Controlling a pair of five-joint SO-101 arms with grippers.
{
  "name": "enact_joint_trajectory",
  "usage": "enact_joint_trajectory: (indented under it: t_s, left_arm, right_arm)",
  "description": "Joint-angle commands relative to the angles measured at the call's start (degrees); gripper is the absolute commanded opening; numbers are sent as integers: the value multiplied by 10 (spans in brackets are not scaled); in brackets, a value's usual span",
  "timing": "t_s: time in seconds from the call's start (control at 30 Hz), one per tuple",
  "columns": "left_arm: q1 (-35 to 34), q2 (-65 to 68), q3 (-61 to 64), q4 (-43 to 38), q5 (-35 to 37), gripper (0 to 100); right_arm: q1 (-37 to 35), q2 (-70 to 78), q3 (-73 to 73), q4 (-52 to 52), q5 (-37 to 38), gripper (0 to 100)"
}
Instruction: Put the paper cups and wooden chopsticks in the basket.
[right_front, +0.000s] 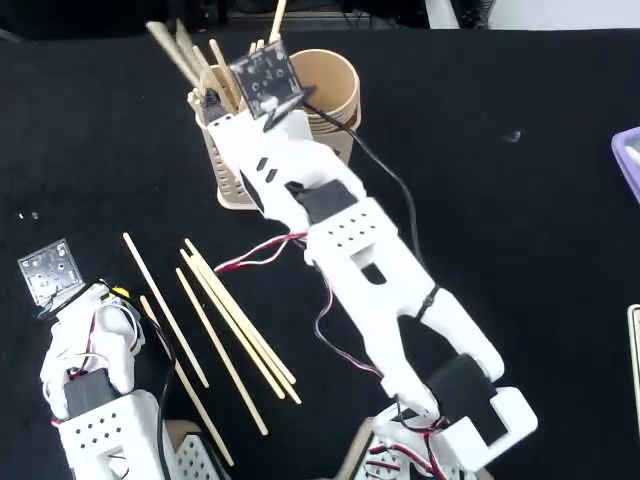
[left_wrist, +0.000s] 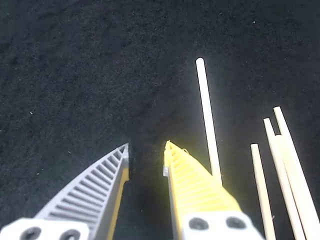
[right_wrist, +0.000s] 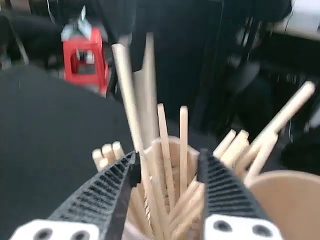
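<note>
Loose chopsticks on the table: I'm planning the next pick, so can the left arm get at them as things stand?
Probably yes. The left gripper hangs open and empty just beside the loose chopsticks, with only bare table between.

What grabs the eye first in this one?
The right gripper hangs open over the basket crammed with upright chopsticks, paper cups beside it. In the high view's lower left, loose chopsticks lie fanned on the black table by the open left gripper.

I see white plastic on my left arm (right_front: 92, 368) and right arm (right_front: 350, 240), black servos, red wiring (ribbed jaws: left gripper (left_wrist: 146, 146) grey-and-yellow, right gripper (right_wrist: 168, 155) black).
</note>
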Motion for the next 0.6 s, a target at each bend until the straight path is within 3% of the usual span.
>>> enact_joint_trajectory:
  t_s: [0.0,0.2,0.37,0.43,0.57]
  left_arm:
    - [7,-5,-17,2,6,123]
    - [5,-5,-16,-1,5,123]
    - [4,-5,-15,-2,5,122]
    - [4,-5,-16,-2,7,123]
    - [2,-5,-19,-2,8,123]
  right_arm:
    - [7,-66,-71,79,-4,191]
    - [-35,-198,-54,237,0,114]
    - [-127,-288,110,402,2,109]
    - [-158,-300,214,388,1,148]
    - [-197,-286,387,251,-4,253]
